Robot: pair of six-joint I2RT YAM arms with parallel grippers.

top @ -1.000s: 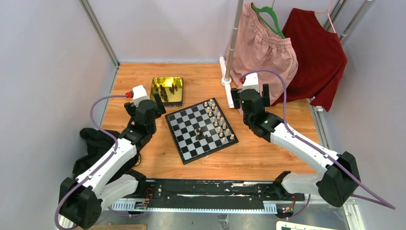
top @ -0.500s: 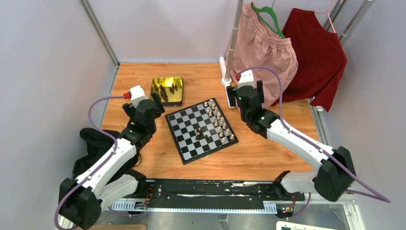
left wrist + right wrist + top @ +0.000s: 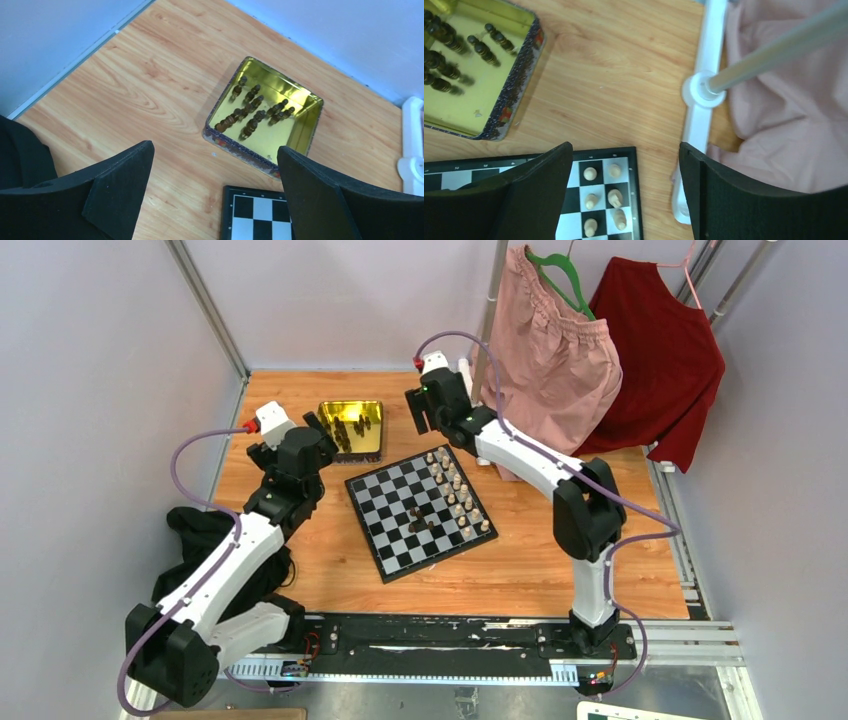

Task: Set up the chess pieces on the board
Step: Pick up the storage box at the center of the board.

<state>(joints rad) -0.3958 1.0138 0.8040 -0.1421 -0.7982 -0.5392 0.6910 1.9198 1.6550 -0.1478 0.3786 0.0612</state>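
Note:
Several dark chess pieces (image 3: 352,427) stand in the gold tray; the left wrist view (image 3: 255,107) and the right wrist view (image 3: 454,55) show them too. A few more dark pieces (image 3: 420,520) sit mid-board. The board (image 3: 385,505) lies at an angle in the table's middle, with cream pieces (image 3: 458,490) along its right side. My left gripper (image 3: 312,435) hovers open just left of the tray, with a corner of the board (image 3: 255,215) below it and nothing between its fingertips (image 3: 214,150). Open and empty, my right gripper (image 3: 420,412) hangs over the board's far corner (image 3: 596,151).
The gold tray (image 3: 328,412) sits behind the board's left corner. A white rack base and pole (image 3: 472,405) stand just right of my right gripper, with a pink garment (image 3: 555,350) and a red one (image 3: 660,350) hanging there. A black cloth (image 3: 200,530) lies at the left.
My right arm has swung from the board's right side to its far corner, toward the tray. My left gripper has shifted slightly back and left. Both stay open.

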